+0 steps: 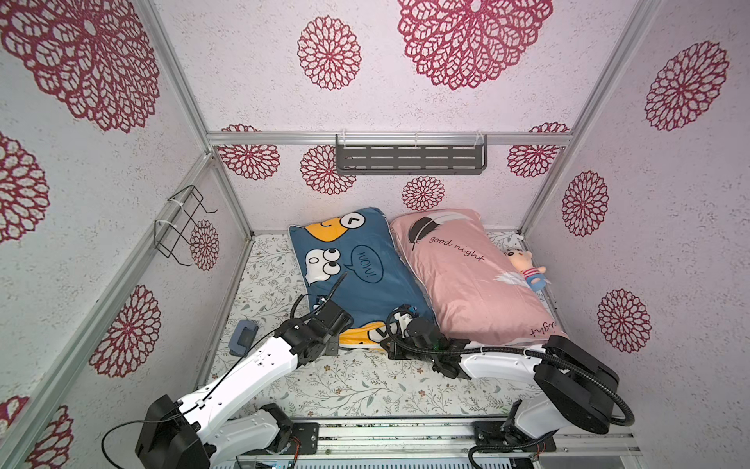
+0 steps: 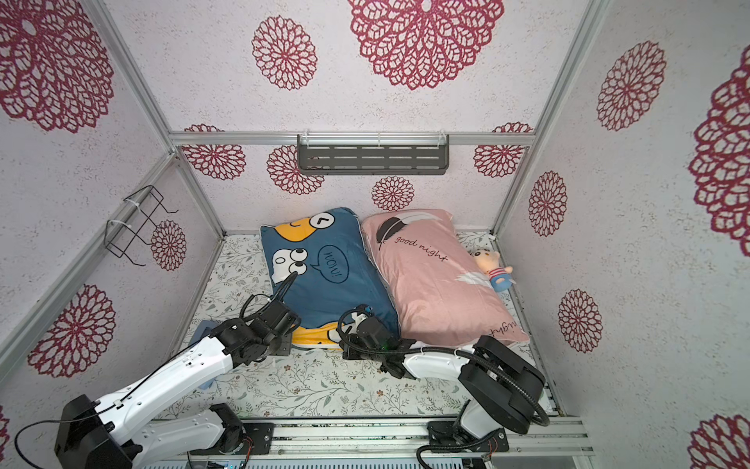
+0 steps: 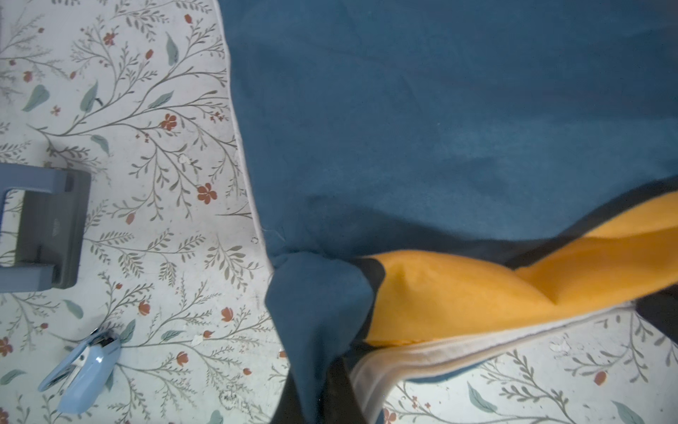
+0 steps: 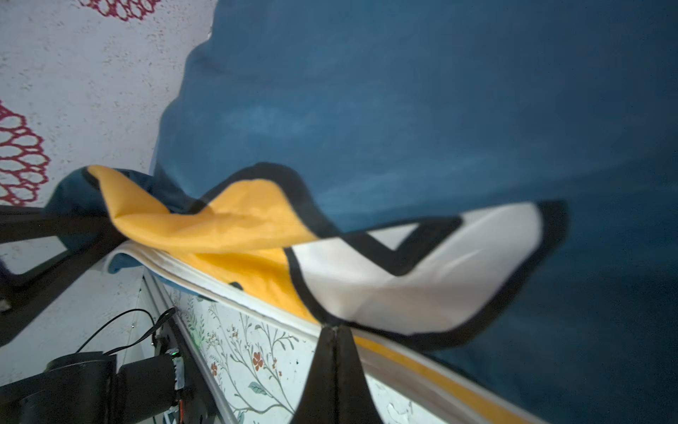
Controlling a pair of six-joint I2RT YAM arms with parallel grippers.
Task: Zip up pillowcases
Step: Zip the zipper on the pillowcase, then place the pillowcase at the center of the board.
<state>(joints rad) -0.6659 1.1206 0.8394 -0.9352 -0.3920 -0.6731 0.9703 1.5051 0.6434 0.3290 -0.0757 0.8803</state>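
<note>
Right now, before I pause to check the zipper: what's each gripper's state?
Left gripper: closed, pinching a corner of the blue pillowcase.
Right gripper: closed on the same pillowcase's near edge.

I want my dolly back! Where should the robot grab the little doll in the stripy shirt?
Probably by its striped body, coming straight down from above. The doll lies between the pink pillowcase and the side wall, so only its top is free, and the body looks narrower than the round head.
</note>
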